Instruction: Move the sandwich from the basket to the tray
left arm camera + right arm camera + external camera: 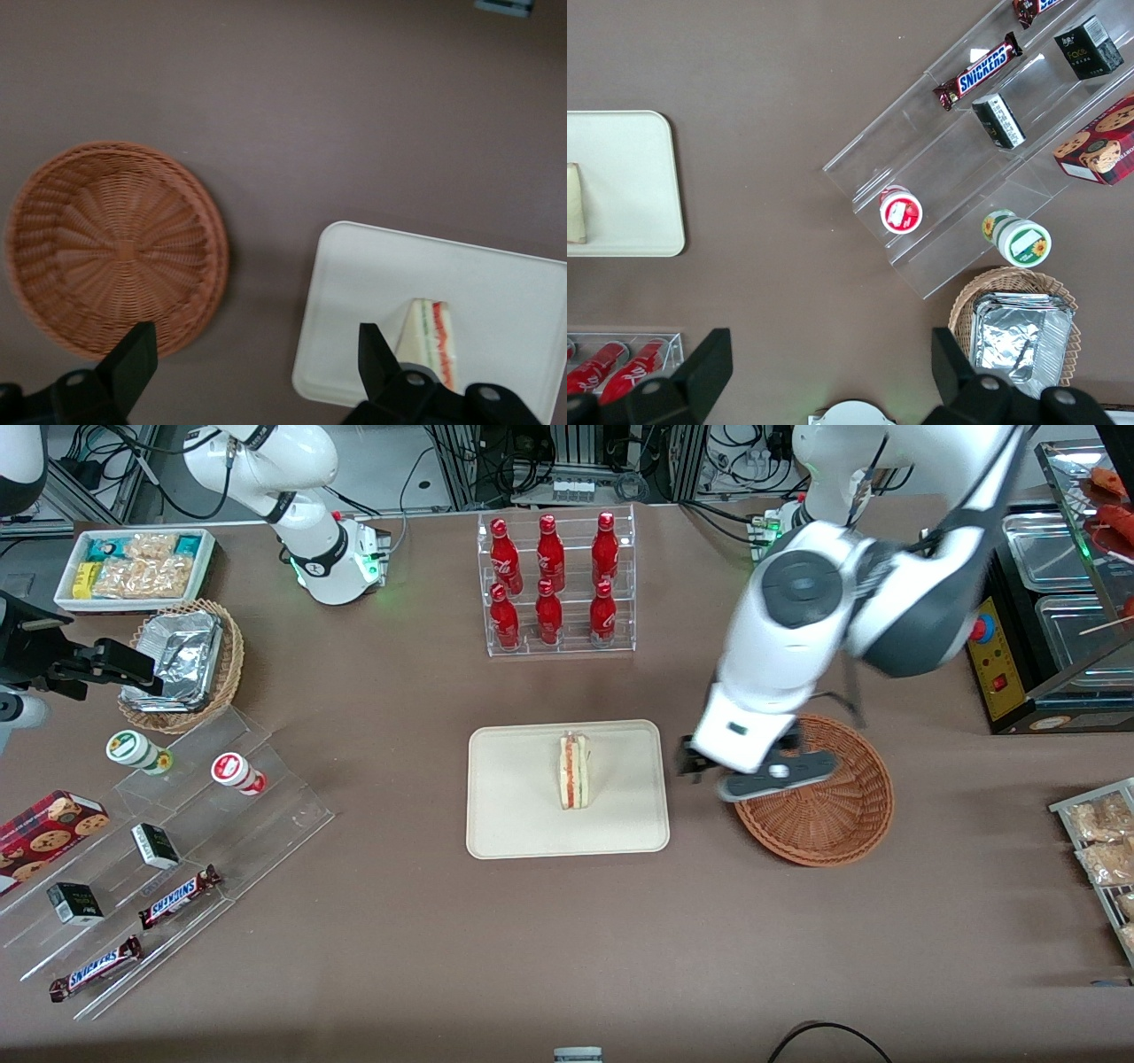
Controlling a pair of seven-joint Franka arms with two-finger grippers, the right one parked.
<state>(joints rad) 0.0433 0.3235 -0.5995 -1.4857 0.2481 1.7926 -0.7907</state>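
Front view, sandwich (574, 771): we saw it standing on its edge on the tray (514, 815), near the tray's middle.
Front view, basket (837, 824): it sat beside the tray, toward the working arm's end of the table, with nothing in it.
Front view, gripper (700, 766): we found it hanging above the table between tray and basket, the arm overlapping the basket's rim.
Left wrist view, gripper (255, 354): its fingers (133, 354) stood wide apart and held nothing; we saw the basket (115, 243) and the tray (372, 292) with the sandwich (428, 341) below.
Right wrist view, tray (629, 177): we saw one end of it, a sliver of sandwich (574, 204) on it.
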